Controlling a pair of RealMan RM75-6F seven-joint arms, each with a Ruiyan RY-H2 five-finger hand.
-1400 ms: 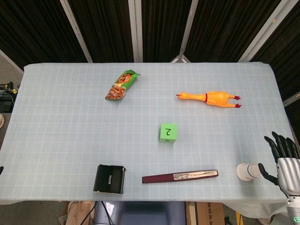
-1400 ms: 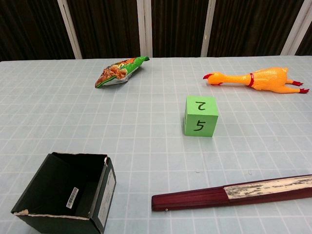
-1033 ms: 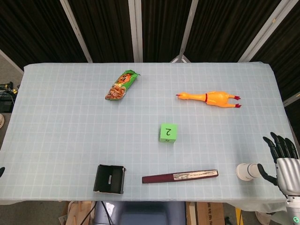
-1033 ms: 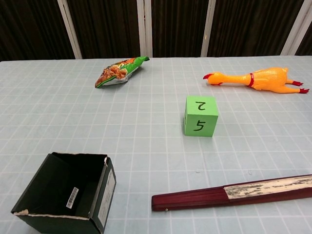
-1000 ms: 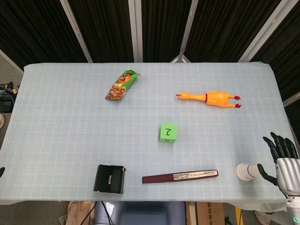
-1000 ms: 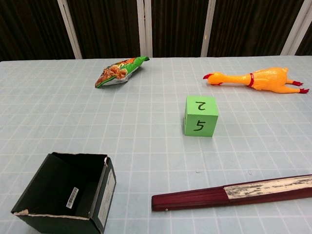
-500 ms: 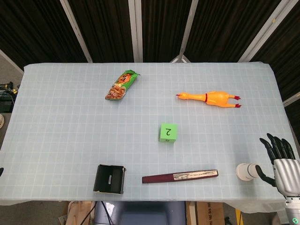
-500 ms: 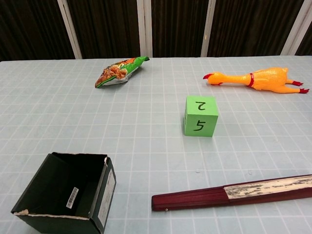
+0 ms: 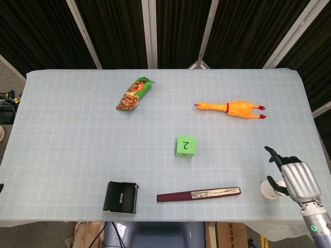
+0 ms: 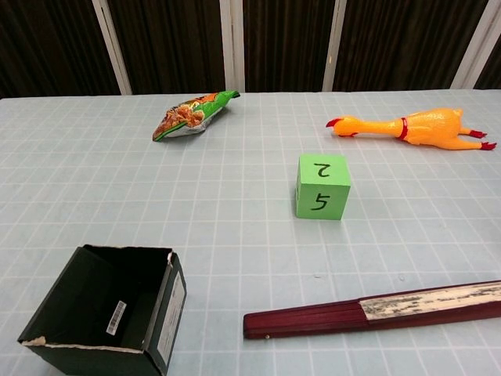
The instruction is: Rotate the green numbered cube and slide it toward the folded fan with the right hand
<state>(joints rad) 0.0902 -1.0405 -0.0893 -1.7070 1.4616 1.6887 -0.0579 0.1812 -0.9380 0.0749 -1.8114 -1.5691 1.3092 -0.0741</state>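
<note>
My right hand [image 9: 296, 178] shows low at the right edge of the worktop [image 9: 62, 134] in the head view. It hangs over the near right corner with its back toward the camera. Its fingers [image 9: 272, 152] point left and hold nothing, with the thumb well apart from the others. A small white cup [image 9: 269, 190] stands just beside it, partly hidden behind my thumb. Of my left hand, only a fingertip shows at the left edge of the head view.

The green numbered cube [image 10: 322, 186] sits near the middle of the worktop, well apart from my right hand, untouched. Its top face reads 2 and its near face reads 5. The folded fan [image 10: 376, 308] lies nearer than the cube, lengthwise left to right, with a clear gap between them.

Far right of the cube lies an orange rubber chicken [image 10: 412, 127]. A snack packet [image 10: 190, 116] lies far left. An open black box [image 10: 102, 318] rests at the near left.
</note>
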